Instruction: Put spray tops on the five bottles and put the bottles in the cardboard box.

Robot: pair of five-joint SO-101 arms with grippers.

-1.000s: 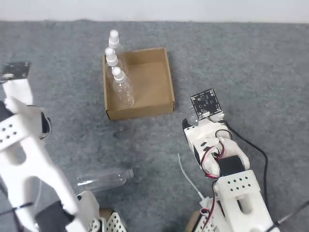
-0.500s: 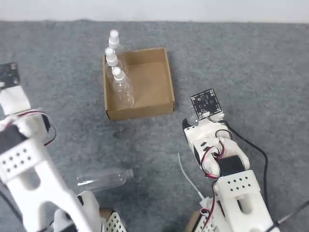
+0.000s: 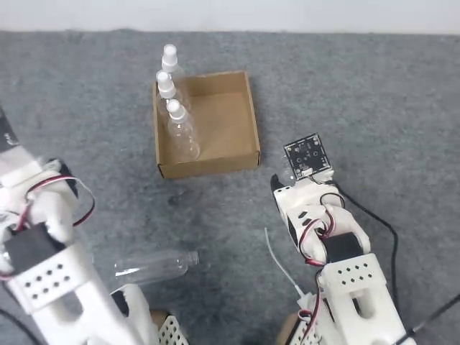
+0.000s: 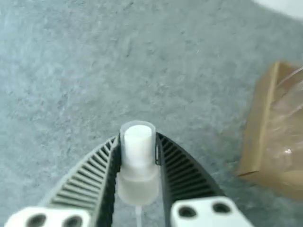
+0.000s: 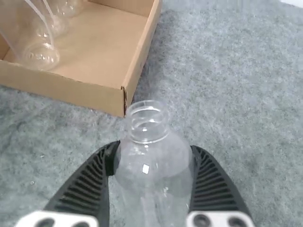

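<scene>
My left gripper (image 4: 138, 142) is shut on a white spray top (image 4: 138, 158), nozzle end up between the fingers. My right gripper (image 5: 152, 150) is shut on a clear bottle (image 5: 150, 163) whose neck is open, held just in front of the cardboard box (image 5: 137, 71). From above, the box (image 3: 244, 154) holds three capped bottles (image 3: 180, 129) along its left wall. A clear bottle without a top (image 3: 154, 266) lies on the carpet between the arms. The left arm (image 3: 39, 244) stands at the left edge, the right arm (image 3: 323, 230) below the box's right corner.
Grey carpet covers the whole surface. A thin white tube (image 3: 277, 260) lies on it beside the right arm's base. The right half of the box floor (image 3: 223, 122) is bare. The box's corner (image 4: 265, 127) shows off to one side of the left gripper.
The left arm has raised its gripper a little. The right arm, the box and the lying bottle have not moved.
</scene>
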